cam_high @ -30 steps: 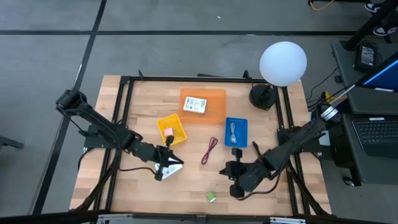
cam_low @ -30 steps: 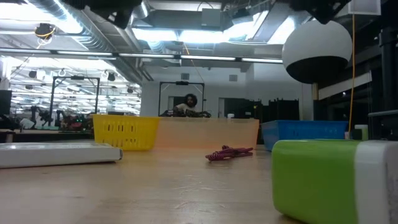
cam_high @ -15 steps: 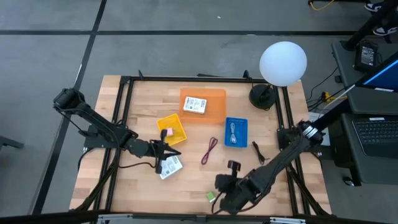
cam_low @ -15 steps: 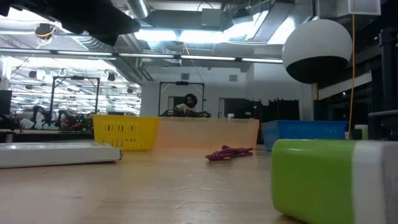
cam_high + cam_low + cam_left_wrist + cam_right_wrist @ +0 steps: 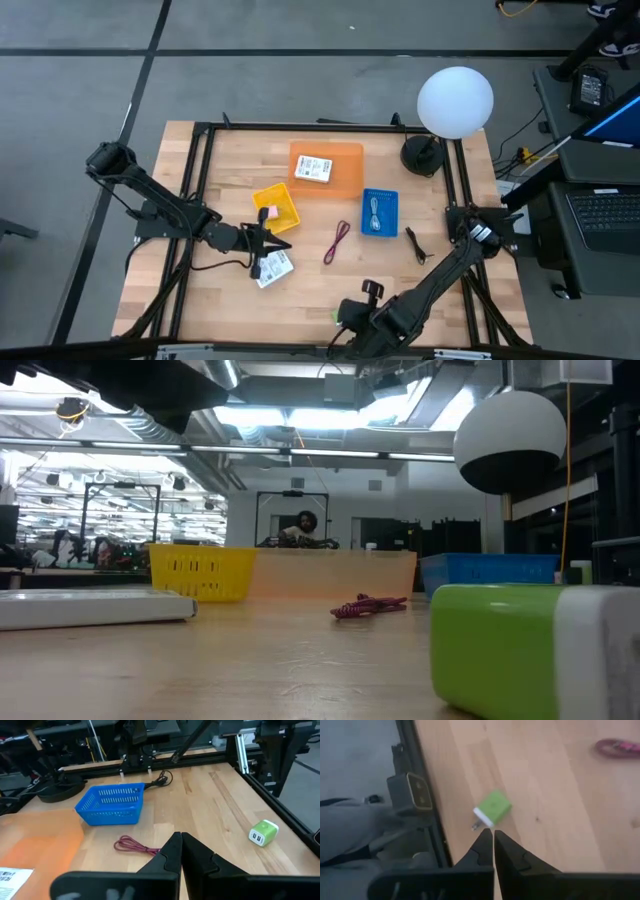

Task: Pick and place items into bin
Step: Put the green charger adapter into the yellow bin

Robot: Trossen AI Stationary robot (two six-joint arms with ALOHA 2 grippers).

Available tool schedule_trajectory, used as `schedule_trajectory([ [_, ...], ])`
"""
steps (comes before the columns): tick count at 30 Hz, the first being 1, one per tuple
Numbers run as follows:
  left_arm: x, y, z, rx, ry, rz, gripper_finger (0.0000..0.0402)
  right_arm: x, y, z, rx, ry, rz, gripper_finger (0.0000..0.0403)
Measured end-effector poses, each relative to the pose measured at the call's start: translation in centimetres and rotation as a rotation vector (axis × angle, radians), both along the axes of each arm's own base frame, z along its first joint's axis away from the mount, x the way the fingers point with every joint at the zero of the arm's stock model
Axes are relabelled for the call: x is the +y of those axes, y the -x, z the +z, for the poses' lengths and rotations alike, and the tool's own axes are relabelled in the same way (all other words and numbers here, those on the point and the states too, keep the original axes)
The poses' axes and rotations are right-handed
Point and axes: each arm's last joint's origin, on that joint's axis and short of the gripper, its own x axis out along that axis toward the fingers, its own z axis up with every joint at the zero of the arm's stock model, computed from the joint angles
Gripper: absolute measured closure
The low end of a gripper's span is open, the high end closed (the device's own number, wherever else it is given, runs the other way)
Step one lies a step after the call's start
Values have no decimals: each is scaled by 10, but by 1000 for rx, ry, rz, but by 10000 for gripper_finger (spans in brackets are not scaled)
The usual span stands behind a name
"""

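Observation:
A green block with a white end (image 5: 492, 807) lies on the wood near the table's front edge, large in the low view (image 5: 500, 645). My right gripper (image 5: 493, 834) hovers shut beside its white end (image 5: 347, 320); I cannot tell if it touches. My left gripper (image 5: 264, 243) is shut and holds nothing, between the yellow bin (image 5: 284, 200) and a white packet (image 5: 272, 267) lying flat on the table. A dark red cord (image 5: 336, 242) and a thin black piece (image 5: 413, 243) lie loose. A pink block (image 5: 270, 212) sits in the yellow bin.
The orange bin (image 5: 345, 175) holds a second white packet (image 5: 313, 167). The blue bin (image 5: 380, 228) holds a grey-blue piece (image 5: 375, 212). A white globe lamp (image 5: 455, 100) on a black base (image 5: 422, 153) stands at the far right. A black frame rail (image 5: 422, 805) runs along the table's edge.
My right gripper has swept toward the table's near edge, tipping downward, and now stands by the green block. My left gripper has swung off the white packet toward the yellow bin, then kept still; the packet lies uncovered on the table.

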Motion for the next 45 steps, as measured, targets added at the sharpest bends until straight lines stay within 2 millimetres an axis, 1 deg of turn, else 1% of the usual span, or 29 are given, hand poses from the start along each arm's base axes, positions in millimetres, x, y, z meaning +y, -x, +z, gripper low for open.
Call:
schedule_trajectory([
  [5, 0, 0, 0, -2, 4, 0, 398, 1, -1, -2, 7, -9, -6, 399],
  [8, 0, 0, 0, -2, 4, -1, 398, 0, -1, -2, -5, -12, -46, 385],
  [10, 0, 0, 0, -2, 6, 0, 398, 1, -1, -2, -7, -19, -62, 367],
  [22, 0, 0, 0, -1, 10, 0, 398, 0, -1, -1, -24, -71, -213, 232],
  [28, 0, 0, 0, -1, 11, 0, 398, 1, -2, -1, -21, -100, -222, 174],
  [31, 0, 0, 0, -1, 14, 1, 398, 2, -2, -1, -22, -103, -225, 152],
  [34, 0, 0, 0, -1, 26, 4, 398, 4, -4, -4, -28, -111, -224, 139],
  [40, 0, 0, 0, -2, 26, 4, 398, 9, -10, -31, 14, -70, -207, 135],
  [45, 0, 0, 0, -2, 27, 4, 398, 12, -15, -46, 24, -79, -267, 135],
])
